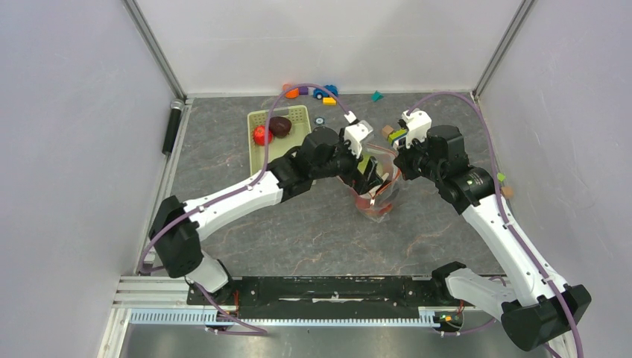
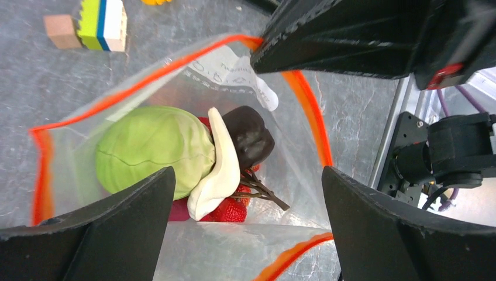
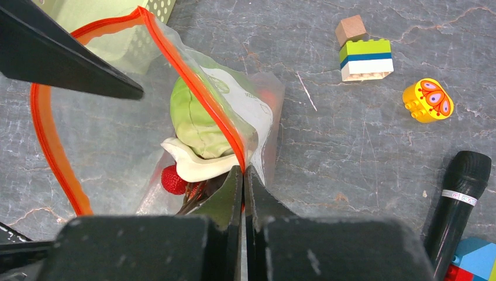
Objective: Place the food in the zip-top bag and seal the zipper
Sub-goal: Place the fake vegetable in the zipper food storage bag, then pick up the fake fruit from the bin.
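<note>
The clear plastic zip-top bag (image 1: 378,195) with its orange-red zipper strip (image 2: 307,111) stands mid grey worktop (image 1: 313,231), holding a round green cabbage (image 2: 146,149), a dark purple piece (image 2: 251,137) and red strawberries (image 2: 231,211). The right hand (image 3: 243,170) is clenched on its rim at two o'clock, and the left hand (image 2: 247,175) hangs released over the mouth. A pale green slotted basket (image 1: 259,153) lies at ten o'clock.

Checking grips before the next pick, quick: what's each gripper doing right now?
Left gripper: jaws open, holding nothing, over the clear plastic zip-top bag.
Right gripper: jaws shut on that bag's orange-red mouth edge.
</note>
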Tool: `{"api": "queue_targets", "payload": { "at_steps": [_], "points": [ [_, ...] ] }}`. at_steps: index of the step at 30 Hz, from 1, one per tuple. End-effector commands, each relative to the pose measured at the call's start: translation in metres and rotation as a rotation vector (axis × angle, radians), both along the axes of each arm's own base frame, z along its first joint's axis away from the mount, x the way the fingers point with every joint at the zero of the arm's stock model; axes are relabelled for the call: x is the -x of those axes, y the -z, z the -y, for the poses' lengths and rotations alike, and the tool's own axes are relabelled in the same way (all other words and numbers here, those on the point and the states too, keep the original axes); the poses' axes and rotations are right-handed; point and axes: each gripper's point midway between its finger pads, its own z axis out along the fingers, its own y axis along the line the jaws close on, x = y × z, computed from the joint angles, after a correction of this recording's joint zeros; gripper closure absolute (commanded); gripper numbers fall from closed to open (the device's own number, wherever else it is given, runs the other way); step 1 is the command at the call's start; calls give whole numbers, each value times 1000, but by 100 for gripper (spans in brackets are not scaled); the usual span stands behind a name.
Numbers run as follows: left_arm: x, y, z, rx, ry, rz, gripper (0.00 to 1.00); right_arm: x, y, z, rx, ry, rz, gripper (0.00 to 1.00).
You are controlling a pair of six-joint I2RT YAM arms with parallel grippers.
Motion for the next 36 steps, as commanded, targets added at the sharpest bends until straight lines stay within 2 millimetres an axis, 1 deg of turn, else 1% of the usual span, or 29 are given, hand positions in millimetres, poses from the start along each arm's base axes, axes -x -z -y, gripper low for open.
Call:
{"api": "queue_targets", "payload": {
  "at_steps": [1,6,10,13,16,20,24,26,31,36],
  "points": [
    [-12,-49,-21,55,-130,99,0,-5,-20,-1,-23,-4,81,100],
    [-30,-67,-51,34,-305,153,0,-5,-18,0,-22,-4,78,100],
    [-47,-78,-81,-1,-455,189,0,-5,-18,-2,-25,-10,77,100],
    [-63,-77,-103,-19,-545,177,0,-5,-17,-4,-27,-15,71,100],
    [-79,-70,-123,-10,-599,101,0,-6,-19,-3,-26,-11,70,100],
    [-111,-60,-159,-6,-708,18,0,-5,-20,-2,-28,-2,72,100],
    [-144,-43,-195,-29,-825,-27,0,-5,-20,4,-16,24,74,100],
    [-159,-30,-212,-58,-891,-55,0,-5,-20,5,-12,31,73,100],
    [-195,6,-248,-143,-1013,-107,0,-5,-19,9,0,48,72,100],
    [-224,41,-279,-208,-1113,-161,0,-5,-15,11,7,59,66,100]
  ]
}}
